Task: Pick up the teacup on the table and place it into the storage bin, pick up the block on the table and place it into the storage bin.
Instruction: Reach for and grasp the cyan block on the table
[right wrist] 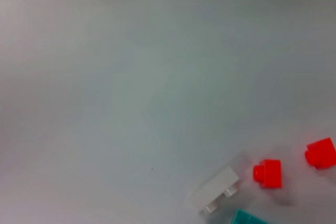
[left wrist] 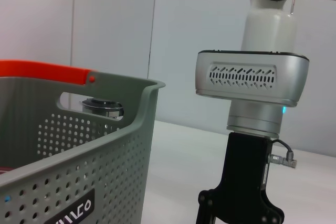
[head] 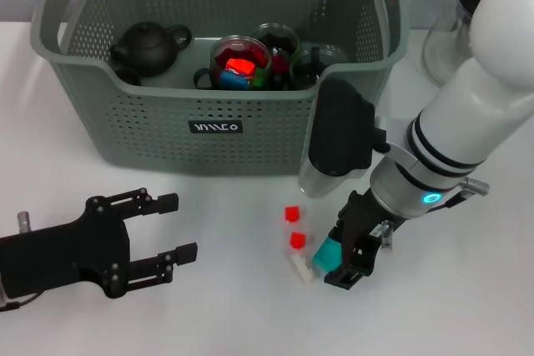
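Note:
The storage bin point(head: 125, 135), a grey perforated basket with orange handle tops, stands at the back of the table and also fills the near side of the left wrist view point(left wrist: 105, 145). Inside it are a black teapot point(head: 148, 46) and glass teacups point(head: 239, 62), one holding a red and a blue block. My right gripper point(head: 344, 249) is down at the table in front of the bin, its fingers open around a teal block point(head: 326, 252). Beside it lie a white block point(head: 301, 269) and two red blocks point(head: 291, 213) point(head: 298, 240). My left gripper point(head: 171, 228) rests open at the front left.
A clear glass vessel point(head: 440, 43) stands at the back right behind my right arm. In the right wrist view the white block point(right wrist: 215, 190), two red blocks point(right wrist: 268, 173) and a corner of the teal block point(right wrist: 247, 217) lie on bare white table.

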`<state>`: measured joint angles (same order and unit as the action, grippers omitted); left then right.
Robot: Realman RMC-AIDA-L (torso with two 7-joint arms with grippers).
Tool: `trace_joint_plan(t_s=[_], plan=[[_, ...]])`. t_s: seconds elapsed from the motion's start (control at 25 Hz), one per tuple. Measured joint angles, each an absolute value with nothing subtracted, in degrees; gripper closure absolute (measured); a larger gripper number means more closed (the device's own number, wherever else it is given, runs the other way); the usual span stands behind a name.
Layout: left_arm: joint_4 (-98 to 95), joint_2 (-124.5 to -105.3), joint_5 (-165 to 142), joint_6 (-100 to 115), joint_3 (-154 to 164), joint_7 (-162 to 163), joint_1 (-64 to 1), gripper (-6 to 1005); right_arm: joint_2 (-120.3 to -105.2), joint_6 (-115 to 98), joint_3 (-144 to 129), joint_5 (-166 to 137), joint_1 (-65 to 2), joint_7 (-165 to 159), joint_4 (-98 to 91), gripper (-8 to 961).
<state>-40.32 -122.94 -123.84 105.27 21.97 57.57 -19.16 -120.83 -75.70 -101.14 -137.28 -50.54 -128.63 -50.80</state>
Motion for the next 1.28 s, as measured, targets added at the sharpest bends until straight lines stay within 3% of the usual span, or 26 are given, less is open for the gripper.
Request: trace_joint_plan(t_s=[0.84,1.28], plan=[[-40.34,-122.92,-123.83,105.04,21.97,57.57,-19.32,297,-120.94,-74.68,-103.54,-137.24,-51.06,-128.36,-51.00,269],[-40.34,-122.78,-123.84,104.58,21.97,57.57,-19.60,297,-120.69,-74.61,-103.61,-137.40,-51.14,-128.62,-51.25,429]])
